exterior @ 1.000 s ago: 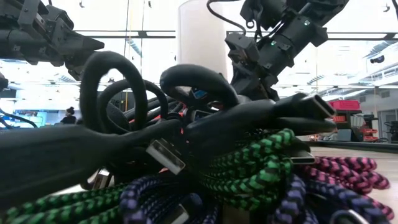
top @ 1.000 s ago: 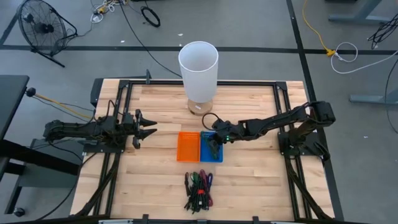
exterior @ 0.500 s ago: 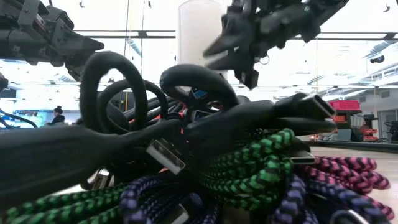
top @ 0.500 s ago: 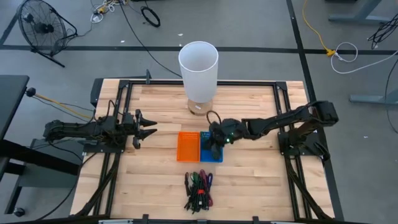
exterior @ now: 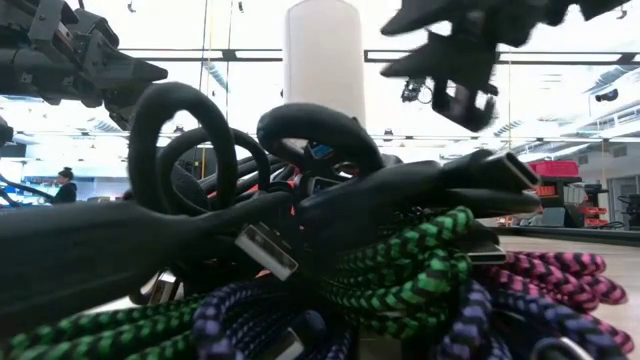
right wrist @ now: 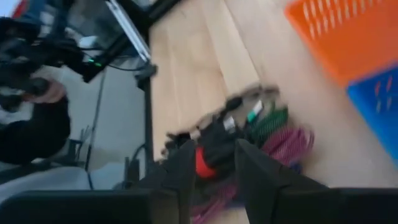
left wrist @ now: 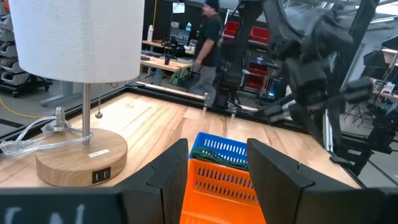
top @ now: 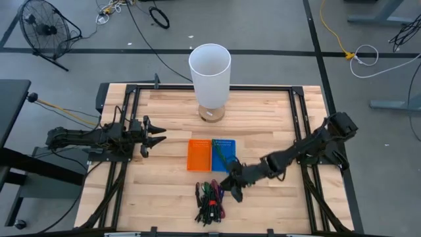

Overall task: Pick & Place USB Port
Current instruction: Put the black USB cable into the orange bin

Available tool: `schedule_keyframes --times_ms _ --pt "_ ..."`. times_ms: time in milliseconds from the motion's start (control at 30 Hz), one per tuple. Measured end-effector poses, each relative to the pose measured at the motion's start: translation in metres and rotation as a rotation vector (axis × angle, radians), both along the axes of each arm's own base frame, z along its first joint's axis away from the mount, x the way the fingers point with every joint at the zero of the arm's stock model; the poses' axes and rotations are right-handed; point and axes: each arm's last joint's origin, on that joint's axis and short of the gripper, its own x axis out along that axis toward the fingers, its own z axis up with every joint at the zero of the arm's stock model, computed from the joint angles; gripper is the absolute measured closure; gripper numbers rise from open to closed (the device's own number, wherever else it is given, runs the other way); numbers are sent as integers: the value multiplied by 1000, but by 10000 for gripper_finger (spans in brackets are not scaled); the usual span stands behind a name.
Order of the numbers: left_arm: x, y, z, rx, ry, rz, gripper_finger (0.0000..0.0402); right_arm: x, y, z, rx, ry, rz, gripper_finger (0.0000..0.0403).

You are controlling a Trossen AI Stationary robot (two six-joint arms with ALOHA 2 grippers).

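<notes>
The right gripper [top: 231, 187] hangs just beside the pile of USB cables [top: 210, 201] at the table's near edge, its fingers [right wrist: 181, 168] parted with nothing between them. Its own wrist view shows the braided green, purple and black cords [right wrist: 249, 127] ahead. The low view, filled by the cables [exterior: 300, 260], shows metal plug ends. The left gripper [top: 156, 137] waits, partly open, at the table's left. An orange basket [top: 198, 155] and a blue basket [top: 223, 154], slotted plastic, sit side by side before a wooden-based lamp [top: 210, 72]. The left wrist view shows a person [left wrist: 208, 43] standing beyond.

Overhead, table-level, two wrist views
</notes>
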Motion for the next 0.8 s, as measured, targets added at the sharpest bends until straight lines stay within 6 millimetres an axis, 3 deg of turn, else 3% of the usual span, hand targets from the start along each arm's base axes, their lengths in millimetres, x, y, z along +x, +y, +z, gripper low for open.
schedule_keyframes --times_ms 233,433,800 --pt "0 0 0 0 0 0 232 0 29 -37 117 79 -55 265" --pt "0 0 0 0 0 0 232 10 37 -55 166 19 -50 252" --pt "0 0 0 0 1 0 232 13 35 -59 184 35 -24 250"
